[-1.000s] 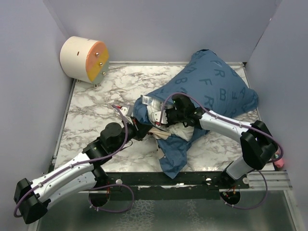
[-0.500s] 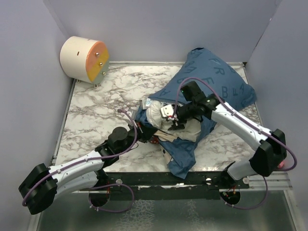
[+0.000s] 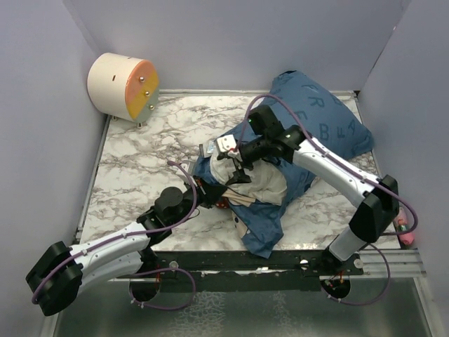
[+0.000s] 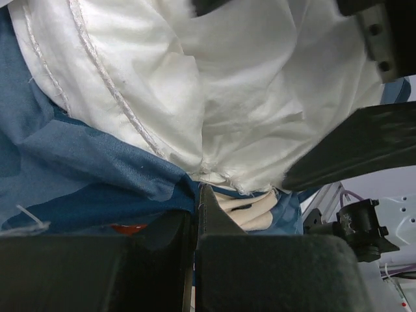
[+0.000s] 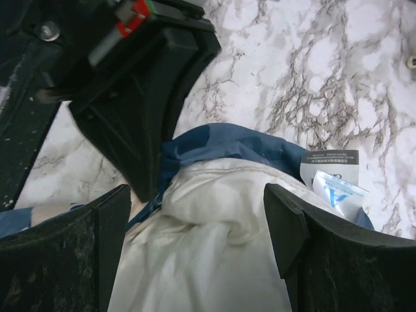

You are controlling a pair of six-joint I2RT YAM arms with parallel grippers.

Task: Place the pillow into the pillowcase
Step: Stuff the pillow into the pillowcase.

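Fingers of the right gripper have spread wide since a second ago and moved back over the pillow's exposed end. The right wrist view shows the pillow label. The left gripper, arm low, stays pinched on the pillowcase hem on the counter.

Left arm: stretched low from near-left base toward centre.
Left claw: fingers pressed together, clamped on pillowcase edge.
Right arm: arched high, elbow bent, reaching leftward.
Right claw: fingers spread wide, gripping nothing.
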